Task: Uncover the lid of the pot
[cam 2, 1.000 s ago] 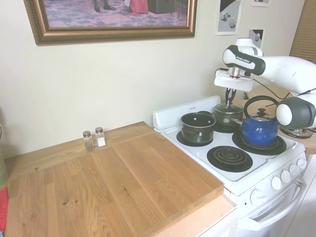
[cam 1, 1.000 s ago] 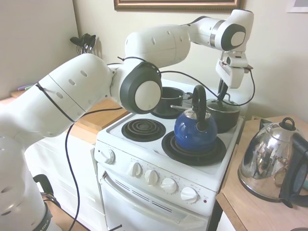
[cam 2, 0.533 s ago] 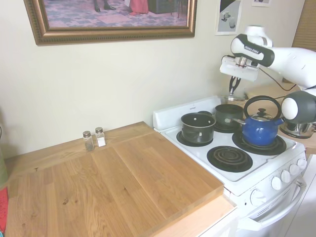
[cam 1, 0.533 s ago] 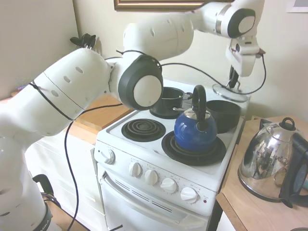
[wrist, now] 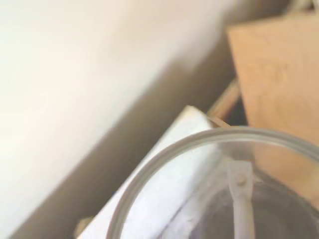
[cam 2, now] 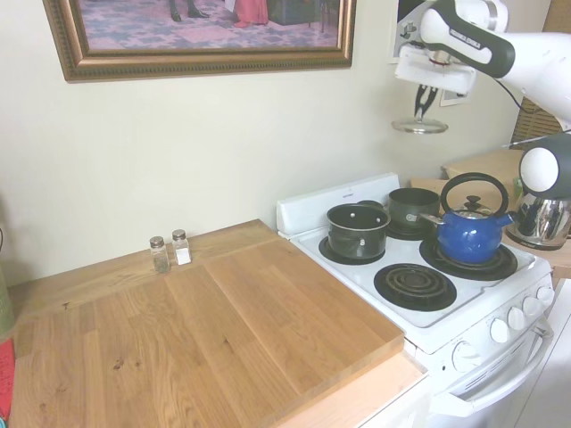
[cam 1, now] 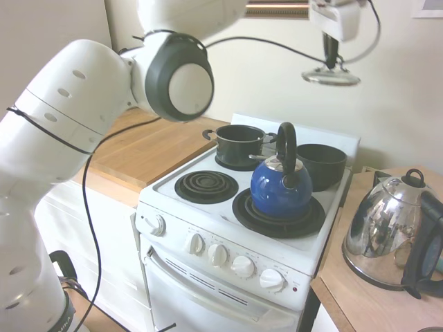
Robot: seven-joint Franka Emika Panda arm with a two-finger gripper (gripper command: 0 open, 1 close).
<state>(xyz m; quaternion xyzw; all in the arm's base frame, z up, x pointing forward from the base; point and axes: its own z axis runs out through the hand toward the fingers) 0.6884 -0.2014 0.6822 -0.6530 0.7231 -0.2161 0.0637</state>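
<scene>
Higher now, lid (cam 1: 331,76) clamped in pincer (cam 1: 331,61), far above uncovered pot (cam 1: 320,164).

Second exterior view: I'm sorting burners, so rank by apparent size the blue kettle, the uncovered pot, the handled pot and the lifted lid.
1. Blue kettle
2. Handled pot
3. Pot, farther back, so unsure
4. Lid

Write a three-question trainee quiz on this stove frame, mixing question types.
1. True or false: the lid rests on the pot.
2. What stands on the front burner nearest the pot? A) blue kettle B) frying pan C) toaster
3. Fill in: the tool is shut on the lid's ____.

Key: 1 false, it hangs high above the stove. 2 A, the blue kettle. 3 handle.
</scene>
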